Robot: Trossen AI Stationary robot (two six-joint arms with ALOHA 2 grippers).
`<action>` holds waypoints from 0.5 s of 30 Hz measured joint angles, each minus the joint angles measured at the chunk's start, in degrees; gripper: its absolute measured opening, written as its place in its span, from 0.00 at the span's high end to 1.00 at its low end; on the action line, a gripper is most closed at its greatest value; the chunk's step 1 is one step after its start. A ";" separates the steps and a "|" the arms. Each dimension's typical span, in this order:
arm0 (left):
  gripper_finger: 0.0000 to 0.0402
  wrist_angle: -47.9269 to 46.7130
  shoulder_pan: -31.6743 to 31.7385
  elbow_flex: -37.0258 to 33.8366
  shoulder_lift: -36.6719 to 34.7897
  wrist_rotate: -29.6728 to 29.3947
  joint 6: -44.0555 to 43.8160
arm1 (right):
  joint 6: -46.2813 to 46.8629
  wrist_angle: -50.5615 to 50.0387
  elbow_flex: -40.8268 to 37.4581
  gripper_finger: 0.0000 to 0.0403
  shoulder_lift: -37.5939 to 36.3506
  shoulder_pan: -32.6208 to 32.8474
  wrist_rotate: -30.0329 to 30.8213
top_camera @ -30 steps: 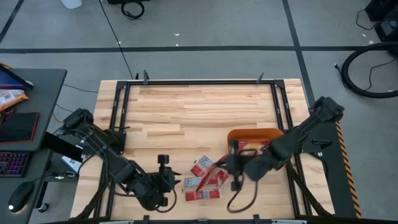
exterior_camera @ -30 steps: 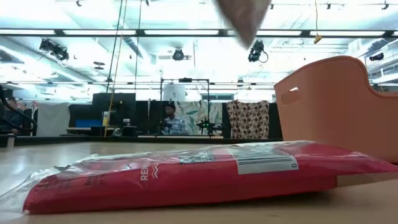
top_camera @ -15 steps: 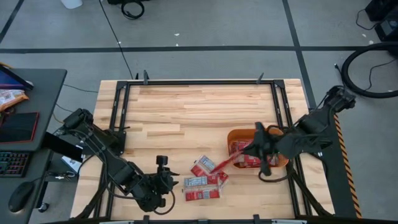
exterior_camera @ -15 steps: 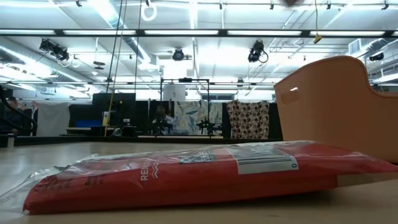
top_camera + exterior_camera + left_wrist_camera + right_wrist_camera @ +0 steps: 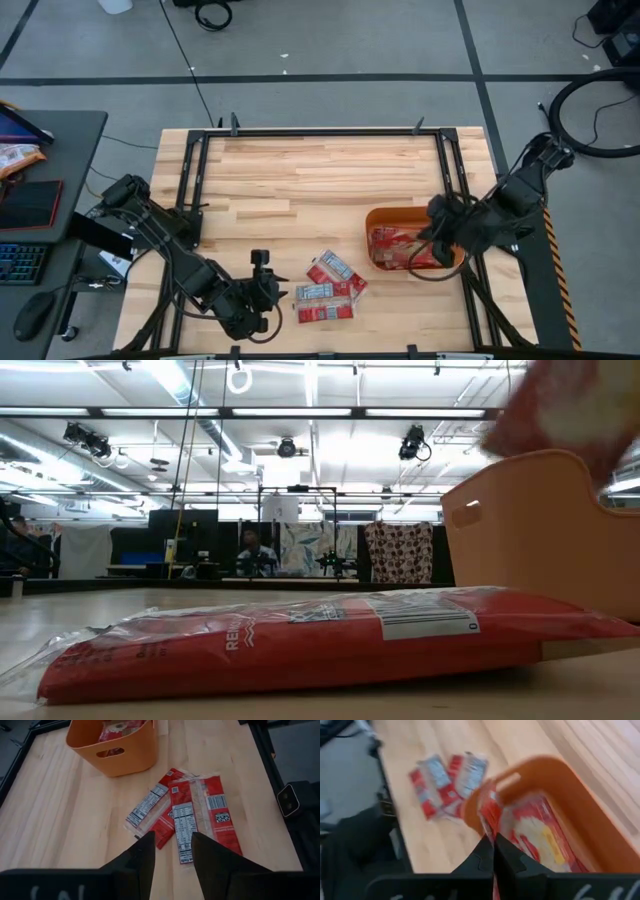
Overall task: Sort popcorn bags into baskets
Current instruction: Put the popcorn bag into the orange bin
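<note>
The right hand (image 5: 493, 851) was positioned over the orange tub (image 5: 378, 216) at the right side of the wooden counter (image 5: 300, 180). Its fingers were closed tight on a red popcorn packet (image 5: 490, 817), which hung edge-on above the tub interior. The low view showed this packet as a blurred red shape above the tub rim. Further red packets (image 5: 400, 245) already lay inside the tub, stacked flat on its floor.

The left hand (image 5: 172, 851) was stationed at the near edge of the counter, left of centre, holding nothing. Its fingers stood partly apart, with bare counter visible between them.

A loose cluster of popcorn packets (image 5: 328, 290) remained on the counter just right of the left hand and to the near-left of the tub, apart from it. They overlapped one another, some showing white barcode and nutrition labels. One packet (image 5: 330, 640) lay flat directly before the low camera, with the tub's handle slot (image 5: 468, 508) visible behind it.

A person (image 5: 252, 550) was seated in the room beyond the counter.
</note>
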 joint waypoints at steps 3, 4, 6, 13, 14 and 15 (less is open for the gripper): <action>0.67 0.00 0.00 0.00 0.02 0.02 -0.03 | 5.00 -1.35 -2.19 0.99 0.82 0.21 -0.09; 0.67 0.00 0.00 0.00 0.02 0.02 -0.04 | 6.28 -1.14 -3.27 0.99 1.24 0.17 -0.09; 0.67 0.00 0.00 0.00 0.02 0.02 -0.04 | 8.53 -0.86 -5.63 0.99 2.14 0.14 -1.20; 0.67 0.04 0.44 -0.02 0.04 0.03 -0.02 | 12.11 2.83 -9.73 0.99 4.49 -0.23 -5.83; 0.67 0.04 0.52 -0.02 0.04 0.02 0.00 | 11.57 4.63 -9.73 0.99 4.51 -0.25 -5.68; 0.67 0.03 0.70 -0.02 0.04 0.03 0.00 | 10.50 6.50 -9.73 0.99 4.41 -0.39 -5.24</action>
